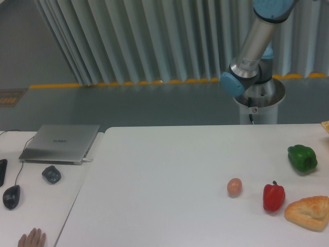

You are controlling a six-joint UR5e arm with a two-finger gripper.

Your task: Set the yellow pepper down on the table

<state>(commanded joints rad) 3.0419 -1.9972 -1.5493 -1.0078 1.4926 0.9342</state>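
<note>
From my remote seat, the far left edge shows a dark object (1, 171) cut off by the frame on the smaller desk (46, 206), and near it a black mouse (11, 196) with its cable running back. At the near edge of that desk, fingertips of a hand (32, 239) poke into view (someone's, not part of the rig). A small dark grey object (51, 174) lies just right of the mouse, and farther back sits a closed grey laptop (60, 143).

Right of the desk begins the table (164, 185), big, white and matte. Its left and middle carry nothing I can name. Toward the right, a small tan egg-shaped item (234, 187) rests near the front, and just right of it stands a red pepper (273, 197), upright with a dark stem. Touching or nearly touching that pepper on its right is a piece of golden bread (309, 212). Farther back, well apart from those, a green pepper (302, 158) lies by the right edge. A sliver of something orange-yellow (325, 126) peeks in at the right border; I cannot tell what it is.

Behind the table the robot arm (257, 43) rises from its pedestal base (259, 100) and leaves the top of the frame. The claw is out of view, so I cannot say how it stands, and I see no yellow pepper anywhere in view.
</note>
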